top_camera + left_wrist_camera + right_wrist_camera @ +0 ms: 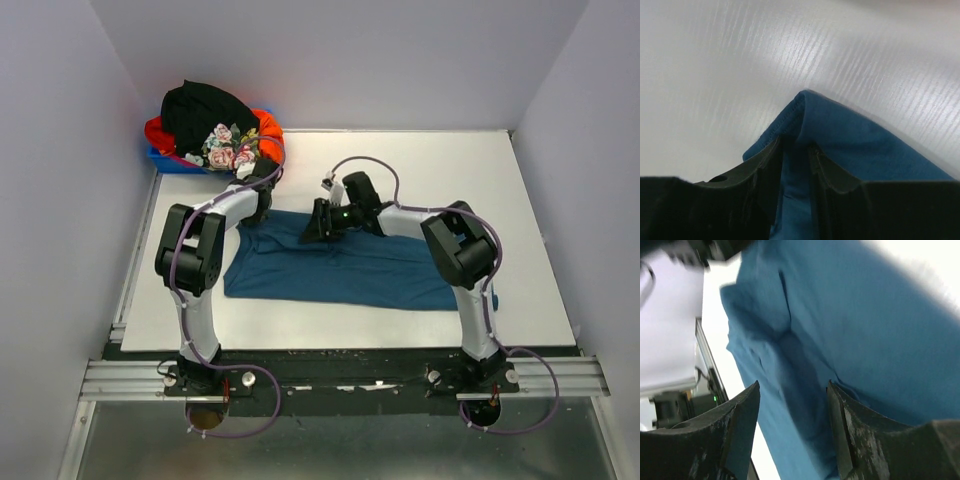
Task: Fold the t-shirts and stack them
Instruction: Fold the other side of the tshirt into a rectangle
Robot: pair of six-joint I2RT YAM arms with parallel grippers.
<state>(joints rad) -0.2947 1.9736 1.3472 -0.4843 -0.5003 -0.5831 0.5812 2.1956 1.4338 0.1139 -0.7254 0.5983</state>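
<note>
Your wrist views show the left claw [796, 150] pinching the hem of the teal shirt [350, 275] and the right claw [792, 392] gaping over it, while only the top view shows it spread on the table [450, 170] and the bin [167, 161] heaped with a black shirt [205, 110], orange shirt [268, 126] and floral shirt [228, 148].

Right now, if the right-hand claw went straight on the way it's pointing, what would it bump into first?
The teal t-shirt: its cloth fills the view just ahead of the open right gripper. It looks close, though the depth is hard to judge.
</note>
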